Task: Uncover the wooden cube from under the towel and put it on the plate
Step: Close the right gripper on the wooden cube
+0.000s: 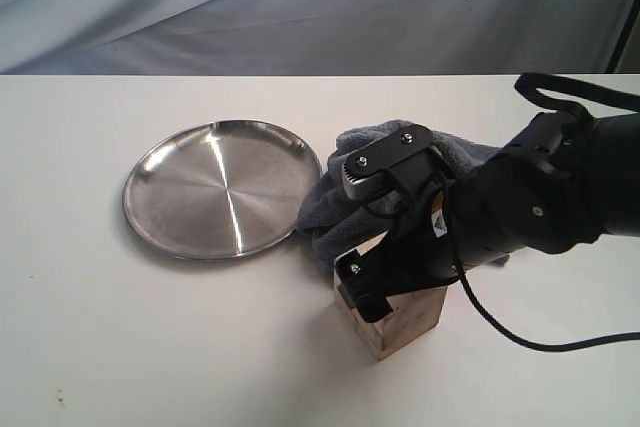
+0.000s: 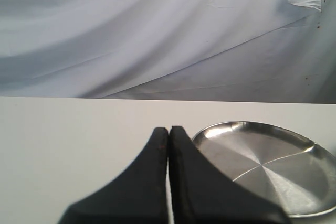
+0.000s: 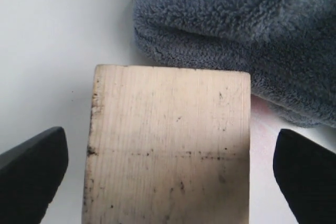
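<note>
The plate (image 1: 215,189) lies at the left, empty, and the left gripper (image 2: 168,136) is pressed shut well away from it, high over the table. Next comes the towel (image 1: 330,215), bunched against the plate's rim. The wooden cube (image 1: 402,325) stands bare beside the towel, squarely between the spread fingers of the right gripper (image 3: 170,153), with neither finger touching it. The right arm is nearer, and the plate lies to the cube's left.
</note>
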